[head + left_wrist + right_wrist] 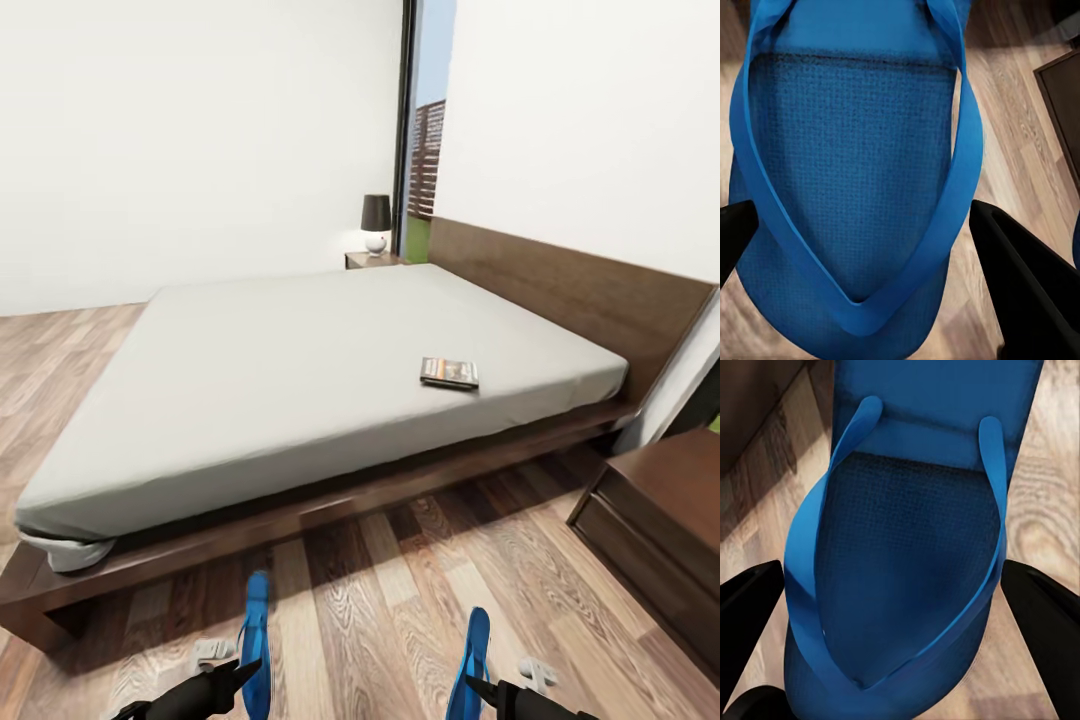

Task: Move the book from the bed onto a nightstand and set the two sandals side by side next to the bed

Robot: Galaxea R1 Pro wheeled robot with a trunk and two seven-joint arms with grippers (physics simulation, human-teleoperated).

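in the head view each gripper, left (243, 672) and right (470, 684), carries one blue sandal (257, 640) (472, 652) pointing lengthwise toward the bed (300, 370), with free floor (380, 590) ahead and the book (449, 372) on the mattress nearer the right arm; in the left wrist view the dark fingers (1020, 277) clasp the sandal (855, 172) at both edges; in the right wrist view the fingers (1042, 615) hold the other sandal (907, 555) likewise.

My two sandals, one at my left gripper (243, 672) and one at my right gripper (470, 682), are bright blue: the left sandal (847, 187) has a fine woven grid texture on its footbed, and the right sandal (907, 585) reads darker blue (it sits in shade). My fingers (1020, 285) are black. The floor (400, 590) is light brown wood grain in planks. The bed (300, 370) has a plain light-grey mattress on a dark brown frame. On it, the book (449, 372) is dark with an orange band. The nightstand (660, 530) beside the bed is dark brown. The walls (180, 130) are white.
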